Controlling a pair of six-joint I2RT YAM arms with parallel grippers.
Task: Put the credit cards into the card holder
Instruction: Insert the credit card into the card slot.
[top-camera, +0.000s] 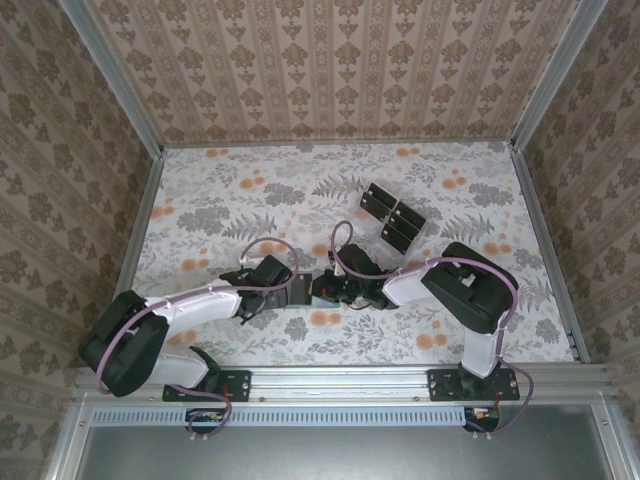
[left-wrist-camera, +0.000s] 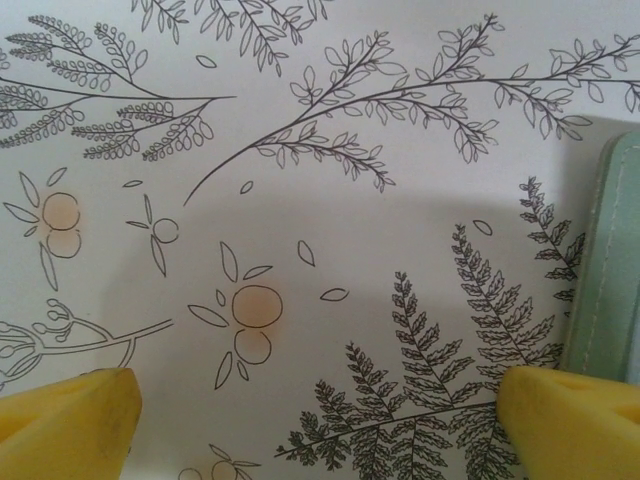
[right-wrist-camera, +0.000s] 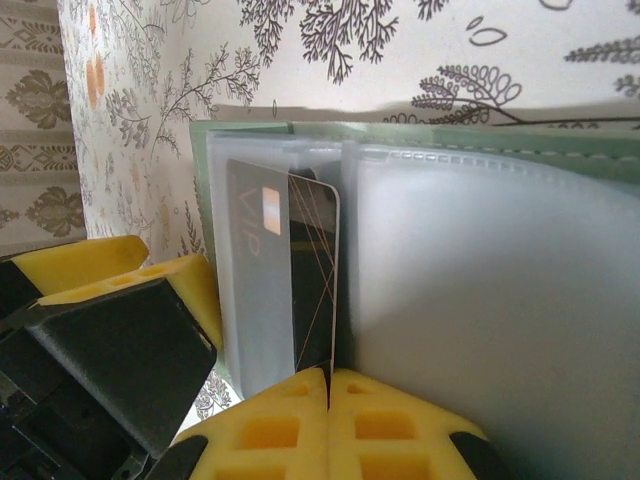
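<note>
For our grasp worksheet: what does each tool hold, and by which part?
Right tool pinches a black credit card by its near end, the card partly inside the card holder. Left tool is open, holding nothing.

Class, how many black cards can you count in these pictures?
5: four cards clustered far on the table, one in the holder. Others may lie hidden beneath.

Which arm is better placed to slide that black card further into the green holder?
Right. The right gripper is shut on the credit card, which is partly under the clear sleeve of the card holder. The left gripper is open, beside the holder's edge.
</note>
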